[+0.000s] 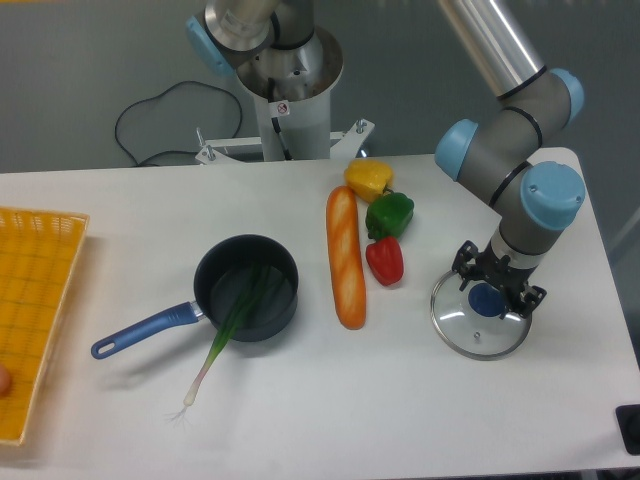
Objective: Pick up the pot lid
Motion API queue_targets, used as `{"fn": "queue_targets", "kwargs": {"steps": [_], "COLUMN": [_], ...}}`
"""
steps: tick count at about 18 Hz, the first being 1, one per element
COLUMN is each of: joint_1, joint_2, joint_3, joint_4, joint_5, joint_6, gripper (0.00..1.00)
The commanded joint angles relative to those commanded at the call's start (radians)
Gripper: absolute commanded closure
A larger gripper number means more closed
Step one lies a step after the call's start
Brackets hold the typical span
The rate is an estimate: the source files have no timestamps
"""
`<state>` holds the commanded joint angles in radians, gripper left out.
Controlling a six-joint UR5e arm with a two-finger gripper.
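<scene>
I see pan (246,339) black, handle (147,331) blue. Peppers: yellow (369,178), green (389,214), red (385,261). Lid knob (487,300) dark blue.
</scene>
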<state>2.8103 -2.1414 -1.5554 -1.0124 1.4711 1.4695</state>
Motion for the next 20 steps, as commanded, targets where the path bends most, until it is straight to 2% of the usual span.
{"fn": "queue_targets", "kwargs": {"steps": [5,11,14,20], "joint_1": [0.002,0.0,-0.002,-0.014], "joint_2": [0.0,0.006,0.015,0.081], "joint_3": [0.0,0.0,-0.002,-0.018], "joint_4": [0.0,0.0,0.0,-0.02], "joint_5": [0.0,0.0,0.0,0.002], "joint_6": [0.002,0.009,0.009,0.006], "gripper": [0.35,0.56,0.57,0.57]}}
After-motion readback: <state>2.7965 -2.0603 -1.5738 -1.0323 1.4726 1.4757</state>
